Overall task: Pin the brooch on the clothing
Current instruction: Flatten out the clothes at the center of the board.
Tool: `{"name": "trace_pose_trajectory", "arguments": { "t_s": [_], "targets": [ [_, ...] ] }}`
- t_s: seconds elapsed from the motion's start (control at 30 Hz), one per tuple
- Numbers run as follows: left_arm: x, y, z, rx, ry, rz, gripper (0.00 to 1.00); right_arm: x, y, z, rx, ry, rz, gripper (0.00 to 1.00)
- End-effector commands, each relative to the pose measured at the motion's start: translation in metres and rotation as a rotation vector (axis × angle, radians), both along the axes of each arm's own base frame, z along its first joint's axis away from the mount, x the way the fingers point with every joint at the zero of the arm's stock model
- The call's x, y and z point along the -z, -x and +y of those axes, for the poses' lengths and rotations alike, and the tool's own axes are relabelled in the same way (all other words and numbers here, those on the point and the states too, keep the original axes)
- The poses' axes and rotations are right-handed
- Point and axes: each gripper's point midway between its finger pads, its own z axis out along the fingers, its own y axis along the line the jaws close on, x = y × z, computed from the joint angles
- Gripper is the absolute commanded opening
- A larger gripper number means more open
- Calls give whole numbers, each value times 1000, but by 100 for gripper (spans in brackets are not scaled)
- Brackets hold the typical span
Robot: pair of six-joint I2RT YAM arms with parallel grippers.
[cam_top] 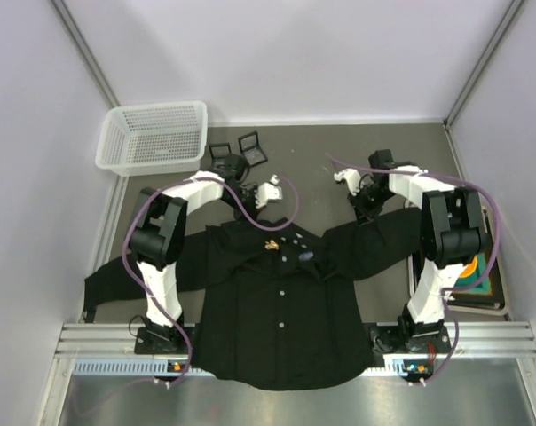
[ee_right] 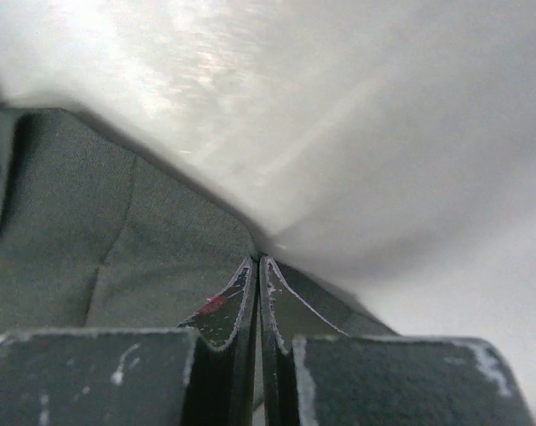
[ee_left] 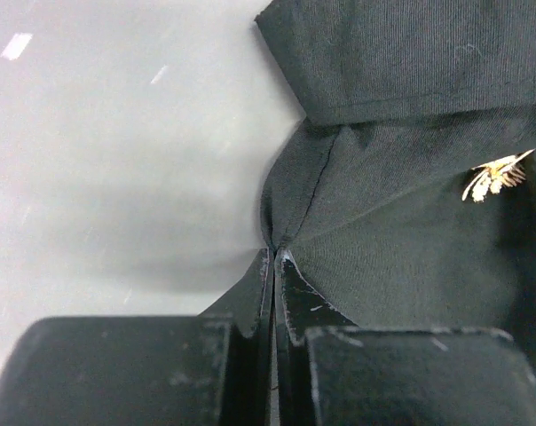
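**Both jaws pinched on the black shirt, brooch resting near the collar**

In the left wrist view the left jaws fill the bottom of the frame. They are pressed together with a fold of the clothing (ee_left: 401, 231) caught between their tips, and the cloth fans out in creases from that pinch towards the upper right. The brooch (ee_left: 496, 175), small and gold, sits on the fabric at the right edge of that frame, apart from the jaws. Whether its pin goes through the cloth cannot be told.

In the right wrist view the right jaws, at bottom centre, are likewise closed to a hairline on the edge of the shirt. Dark fabric spreads to the left, and the pale bench (ee_right: 383, 133) lies to the upper right.

From overhead, the clothing lies flat and front up in the lower centre of the frame. Its hem is at the bottom between the arm bases, and its sleeves spread out to left and right. A row of white buttons (cam_top: 282, 290) runs down the middle. The brooch lies just below the collar, a little left of the button line.

The left arm (cam_top: 161, 240) bends up and over to the shirt's upper-left shoulder. The right arm (cam_top: 450, 231) reaches the upper right of the shirt, by the sleeve.

A white mesh basket (cam_top: 157, 107) stands on the bench at upper left, with two small black boxes (cam_top: 253, 146) just to its right.
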Motion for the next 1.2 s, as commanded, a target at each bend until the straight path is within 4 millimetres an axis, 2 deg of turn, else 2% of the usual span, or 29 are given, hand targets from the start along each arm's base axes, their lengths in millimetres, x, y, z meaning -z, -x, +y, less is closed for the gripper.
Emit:
{"name": "trace_pose_trajectory", "arguments": {
  "t_s": [0.0, 0.07, 0.13, 0.17, 0.23, 0.3, 0.37, 0.53, 0.6, 0.7, 0.73, 0.87, 1.0, 1.03, 1.07, 1.1, 1.13, 1.17],
  "targets": [
    [-34, -48, 50, -256, 41, -105, 0, -47, -53, -28, 188, -2, -195, 0],
    [-40, -67, 65, -338, 50, -164, 0, -57, -70, -46, 251, 20, -265, 0],
    [-41, -84, 89, -444, 24, -203, 0, -68, -87, -59, 318, 27, -337, 0],
    [-42, -93, 95, -485, 26, -232, 0, -69, -90, -66, 344, 48, -353, 0],
    [-36, -100, 117, -553, -19, -267, 0, -73, -95, -72, 384, 63, -385, 0],
    [-38, -112, 129, -600, -29, -320, 0, -75, -102, -80, 429, 88, -436, 0],
    [-34, -114, 138, -631, -53, -347, 0, -80, -106, -87, 463, 111, -489, 0],
    [-35, -127, 143, -694, -34, -410, 0, -89, -113, -103, 538, 160, -585, 0],
    [-35, -131, 143, -716, -20, -416, 0, -95, -118, -103, 556, 146, -611, 0],
    [-42, -142, 140, -754, 22, -440, 0, -99, -123, -107, 597, 146, -642, 0],
    [-50, -151, 138, -762, 50, -477, 0, -101, -125, -109, 610, 153, -657, 0],
    [-56, -160, 136, -767, 73, -524, 0, -106, -130, -116, 652, 166, -699, 0],
    [-49, -166, 138, -748, 48, -533, 0, -100, -129, -115, 657, 166, -685, 0],
    [-51, -170, 140, -756, 42, -539, 4, -97, -131, -110, 632, 145, -669, 0],
    [-51, -170, 140, -761, 43, -527, 9, -89, -123, -107, 619, 150, -608, 0],
    [-44, -164, 140, -755, 25, -484, 13, -86, -121, -105, 615, 141, -587, 7],
    [-49, -164, 138, -744, 37, -480, 20, -86, -119, -102, 606, 131, -575, 26],
    [-52, -162, 134, -727, 66, -466, 24, -87, -117, -98, 595, 114, -569, 33]
  ]
}}
